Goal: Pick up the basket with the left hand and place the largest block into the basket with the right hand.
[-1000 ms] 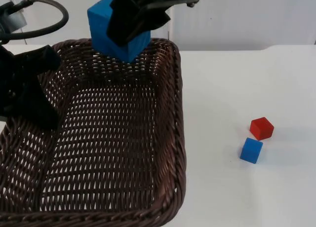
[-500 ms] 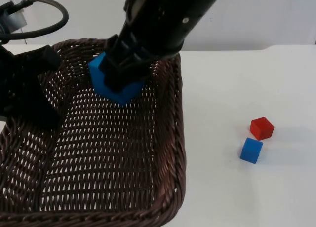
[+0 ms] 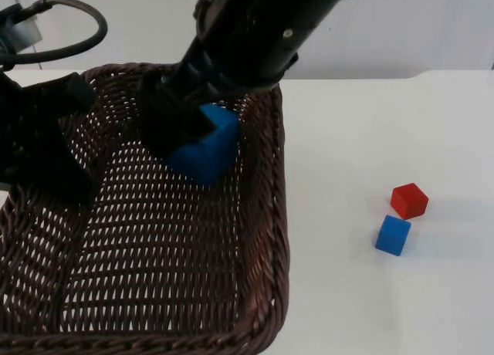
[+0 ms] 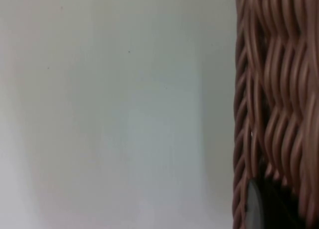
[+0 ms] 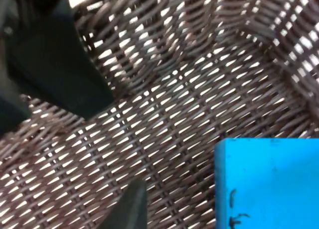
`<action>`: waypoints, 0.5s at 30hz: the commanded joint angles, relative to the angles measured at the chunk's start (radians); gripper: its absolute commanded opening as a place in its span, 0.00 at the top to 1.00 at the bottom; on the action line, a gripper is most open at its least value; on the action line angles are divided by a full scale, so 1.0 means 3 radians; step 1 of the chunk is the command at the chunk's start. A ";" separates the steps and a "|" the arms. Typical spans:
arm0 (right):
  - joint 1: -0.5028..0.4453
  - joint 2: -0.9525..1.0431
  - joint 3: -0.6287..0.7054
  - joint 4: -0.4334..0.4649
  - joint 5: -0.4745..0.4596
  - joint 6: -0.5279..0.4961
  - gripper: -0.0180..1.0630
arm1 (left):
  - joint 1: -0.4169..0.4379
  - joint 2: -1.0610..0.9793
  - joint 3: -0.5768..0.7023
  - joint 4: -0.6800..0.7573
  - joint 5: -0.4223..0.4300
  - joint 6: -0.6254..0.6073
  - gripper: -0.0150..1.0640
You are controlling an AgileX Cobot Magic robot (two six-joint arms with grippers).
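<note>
White surface (image 3: 370,139), one brown wicker basket (image 3: 266,216) clenched by the left tool (image 3: 46,150) at its left rim. Right tool (image 3: 181,131) is inside it, released; large blue block (image 3: 208,150) rests on the weave. Outside: one small red block (image 3: 408,200), one small blue block (image 3: 393,234), touching.

Small red cube (image 3: 408,200) beside small blue cube (image 3: 393,234).

The black two-finger left gripper (image 3: 38,150) sits at the table's left side, its fingers clamped over the left wall of the dark brown woven wicker basket (image 3: 266,216) (one finger inside, one outside). The black right arm reaches down from the upper right into that basket; its black two-finger right gripper (image 3: 181,127) stands spread apart at the large blue cube (image 3: 204,147).
</note>
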 commanded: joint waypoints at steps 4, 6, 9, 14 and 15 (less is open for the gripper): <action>0.0007 -0.0283 -0.0006 -0.0019 0.0054 0.0001 0.01 | 0.0008 -0.0050 0.0000 -0.0069 0.0026 0.0006 0.99; 0.0007 -0.0430 -0.0006 -0.0028 0.0133 0.0001 0.01 | 0.0008 -0.0050 0.0000 -0.0062 0.0026 0.0006 0.99; 0.0007 -0.0637 -0.0006 -0.0079 0.0364 0.0001 0.01 | 0.0008 -0.0050 0.0000 -0.0062 0.0026 0.0006 0.99; 0.0007 -0.0912 0.0104 -0.0155 0.0510 0.0001 0.01 | 0.0008 -0.0050 0.0000 -0.0054 0.0026 0.0027 0.99; 0.0007 -0.0912 0.0104 -0.0155 0.0510 0.0001 0.01 | 0.0008 -0.0050 0.0000 -0.0054 0.0026 0.0027 0.99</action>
